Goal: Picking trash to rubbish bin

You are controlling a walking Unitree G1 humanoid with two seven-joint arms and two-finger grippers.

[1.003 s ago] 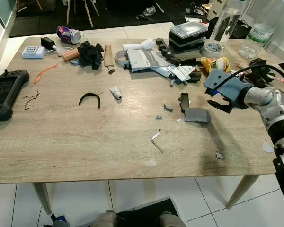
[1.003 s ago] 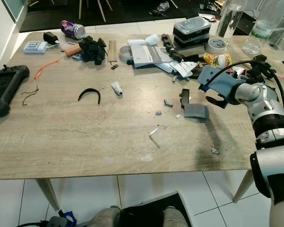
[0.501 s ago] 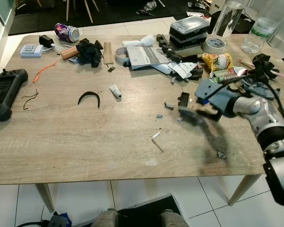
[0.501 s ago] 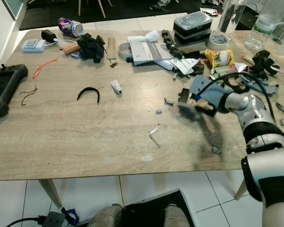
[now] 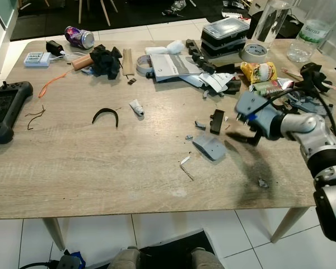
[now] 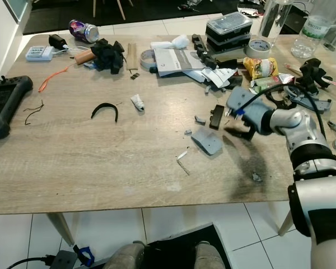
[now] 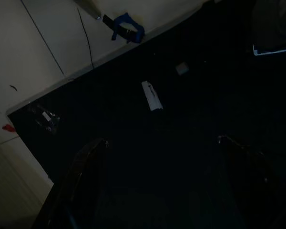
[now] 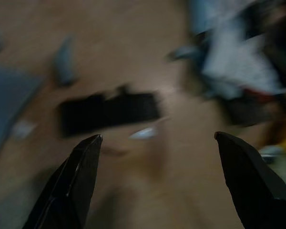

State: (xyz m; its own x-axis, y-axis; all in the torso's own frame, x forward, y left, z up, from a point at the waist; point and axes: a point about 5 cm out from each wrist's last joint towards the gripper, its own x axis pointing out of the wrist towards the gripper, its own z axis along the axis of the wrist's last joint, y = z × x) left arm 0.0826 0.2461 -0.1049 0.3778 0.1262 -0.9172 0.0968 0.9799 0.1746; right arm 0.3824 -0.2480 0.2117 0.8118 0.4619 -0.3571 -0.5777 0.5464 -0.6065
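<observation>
Hovering low over the wooden table (image 5: pixel 101 168), the right gripper (image 5: pixel 243 136) has its fingers spread wide, nothing in them. Black block (image 5: pixel 217 121) sits just beside its tips, and the grey flat scrap (image 5: pixel 209 147) lies near, further toward the robot's left.

Pale wood-grain tabletop (image 5: pixel 101 168); a flat grey plastic piece (image 5: pixel 209 147), a black block (image 5: pixel 217 121), a purple can (image 5: pixel 80 38), a yellow snack packet (image 5: pixel 256 72).
</observation>
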